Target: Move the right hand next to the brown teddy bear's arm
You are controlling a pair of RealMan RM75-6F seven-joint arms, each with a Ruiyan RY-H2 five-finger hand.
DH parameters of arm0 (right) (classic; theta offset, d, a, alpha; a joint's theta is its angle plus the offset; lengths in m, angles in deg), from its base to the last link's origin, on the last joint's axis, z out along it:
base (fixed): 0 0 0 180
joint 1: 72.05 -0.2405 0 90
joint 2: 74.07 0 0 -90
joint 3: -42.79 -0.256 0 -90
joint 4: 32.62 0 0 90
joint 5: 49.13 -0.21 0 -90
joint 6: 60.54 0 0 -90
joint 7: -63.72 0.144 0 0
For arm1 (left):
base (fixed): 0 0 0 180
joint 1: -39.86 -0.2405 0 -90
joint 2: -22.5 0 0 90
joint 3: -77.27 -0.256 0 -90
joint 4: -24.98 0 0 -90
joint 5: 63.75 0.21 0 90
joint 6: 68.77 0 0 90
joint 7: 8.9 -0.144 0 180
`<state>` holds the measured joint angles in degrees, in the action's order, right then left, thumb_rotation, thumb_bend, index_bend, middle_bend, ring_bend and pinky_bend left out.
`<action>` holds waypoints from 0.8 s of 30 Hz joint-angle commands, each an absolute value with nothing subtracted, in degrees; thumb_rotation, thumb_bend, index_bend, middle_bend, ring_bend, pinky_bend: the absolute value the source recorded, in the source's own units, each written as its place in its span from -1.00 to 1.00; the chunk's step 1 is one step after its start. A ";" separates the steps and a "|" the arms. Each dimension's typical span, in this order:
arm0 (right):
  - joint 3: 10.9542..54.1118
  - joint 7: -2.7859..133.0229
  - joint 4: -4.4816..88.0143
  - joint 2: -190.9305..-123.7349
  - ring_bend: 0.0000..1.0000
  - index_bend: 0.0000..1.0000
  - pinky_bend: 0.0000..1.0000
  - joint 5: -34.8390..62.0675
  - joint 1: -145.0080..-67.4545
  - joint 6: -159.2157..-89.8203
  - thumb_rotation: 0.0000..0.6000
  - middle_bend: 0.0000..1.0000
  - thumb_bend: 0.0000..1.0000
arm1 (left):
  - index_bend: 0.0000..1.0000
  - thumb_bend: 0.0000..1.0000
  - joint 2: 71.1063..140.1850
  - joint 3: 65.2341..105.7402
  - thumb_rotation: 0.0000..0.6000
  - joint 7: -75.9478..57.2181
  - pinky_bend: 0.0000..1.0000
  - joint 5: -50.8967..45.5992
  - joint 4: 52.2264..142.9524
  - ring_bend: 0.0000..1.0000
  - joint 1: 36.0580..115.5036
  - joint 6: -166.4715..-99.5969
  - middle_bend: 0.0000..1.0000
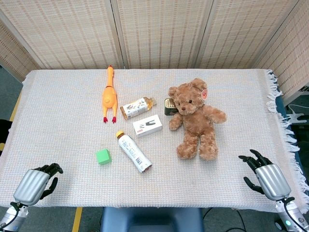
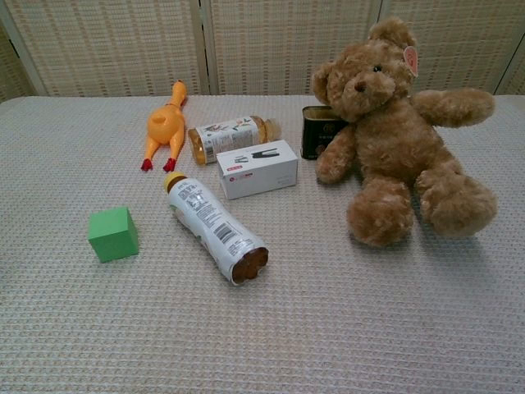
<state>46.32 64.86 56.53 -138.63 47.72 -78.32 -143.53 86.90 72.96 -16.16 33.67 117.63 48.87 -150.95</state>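
Note:
The brown teddy bear (image 1: 195, 118) sits upright on the table, right of centre, arms spread; the chest view shows the teddy bear (image 2: 394, 135) large at the right with one arm (image 2: 451, 105) reaching toward the frame's edge. My right hand (image 1: 264, 176) rests at the table's near right corner, fingers apart, holding nothing, well short of the bear. At the near left corner lies my left hand (image 1: 36, 182), fingers loosely curled and empty. Neither hand appears in the chest view.
A rubber chicken (image 1: 109, 95), an amber bottle (image 1: 137, 107), a white box (image 1: 147, 125), a dark tin (image 1: 169, 106) behind the bear, a white bottle (image 1: 133, 151) and a green cube (image 1: 103, 156) lie on the cloth-covered table (image 1: 58, 106). A fringed edge (image 1: 282, 121) runs down the right.

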 commanded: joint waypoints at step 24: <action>32.19 72.86 30.74 -159.72 -0.80 -0.47 -0.32 44.48 -86.70 -151.97 1.00 -0.51 -0.60 | -0.18 0.13 86.45 73.11 1.00 -15.01 0.33 32.66 117.75 -0.09 48.73 -150.73 -0.29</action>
<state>35.31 70.80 36.68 -154.85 45.42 -83.62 -150.91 86.53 73.13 -15.03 32.58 117.59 48.82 -150.65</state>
